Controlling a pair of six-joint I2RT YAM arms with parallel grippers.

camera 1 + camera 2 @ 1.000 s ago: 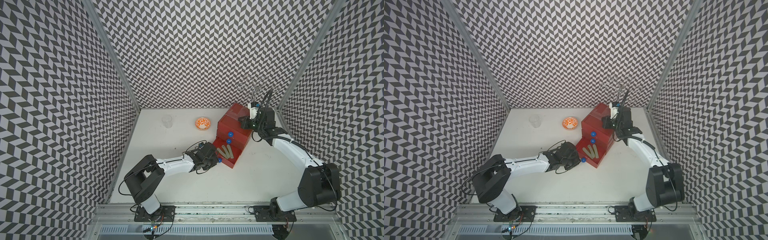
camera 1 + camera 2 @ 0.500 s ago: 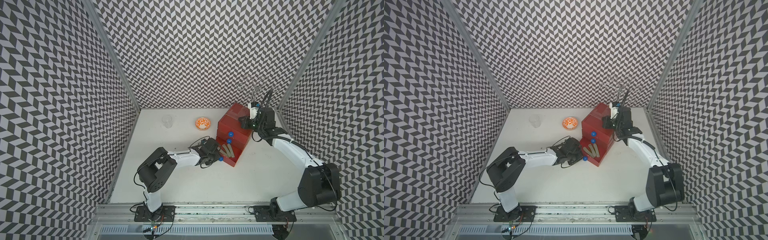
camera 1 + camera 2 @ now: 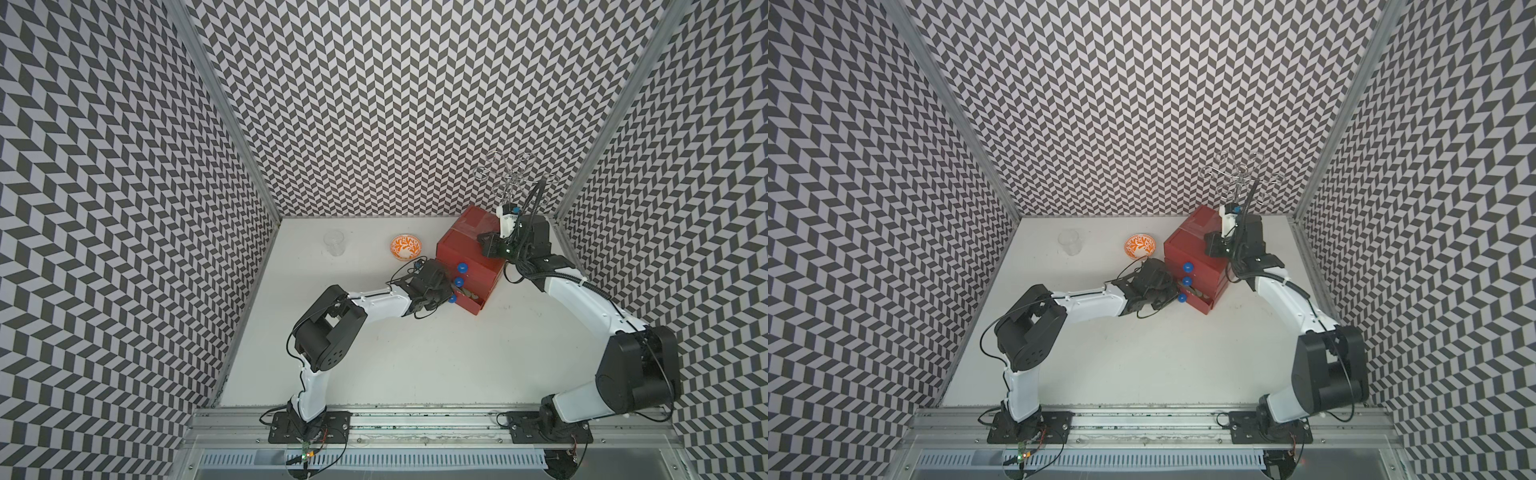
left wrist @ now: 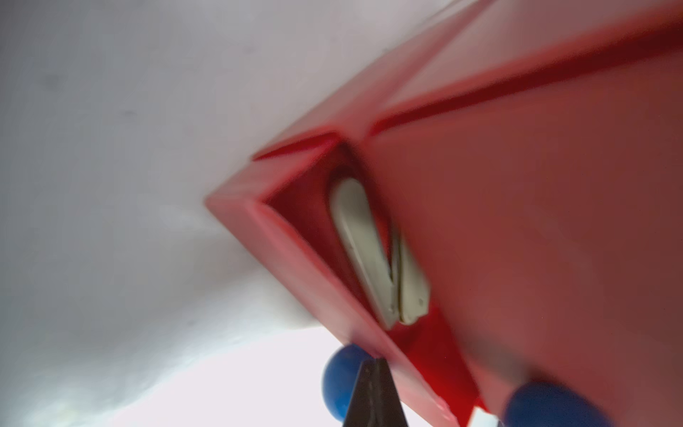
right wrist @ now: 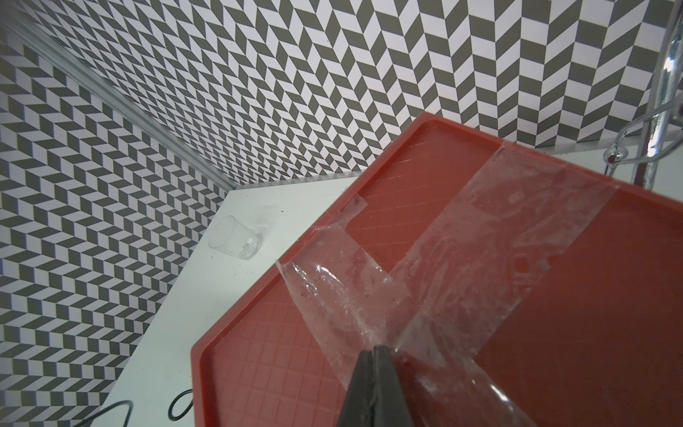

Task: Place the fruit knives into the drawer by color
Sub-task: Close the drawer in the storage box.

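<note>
The red drawer chest (image 3: 465, 249) (image 3: 1187, 249) stands at the back right, with three blue ball knobs down its front. Its bottom drawer (image 3: 473, 306) is part way out. Three grey-green fruit knives (image 4: 364, 255) lie side by side inside it, also seen in a top view as fruit knives (image 3: 469, 296). My left gripper (image 4: 373, 366) (image 3: 448, 297) is shut and empty, its tip against the bottom drawer's front beside the blue knob (image 4: 338, 380). My right gripper (image 5: 377, 351) (image 3: 483, 241) is shut, its tip resting on the taped top of the chest (image 5: 573, 295).
An orange-patterned bowl (image 3: 406, 248) sits just left of the chest. A clear glass (image 3: 335, 243) (image 5: 236, 238) stands further left near the back wall. A chrome wire rack (image 3: 513, 174) rises behind the chest in the back right corner.
My left arm has reached further toward the chest, and the bottom drawer has slid part way in. The right arm has not moved.
</note>
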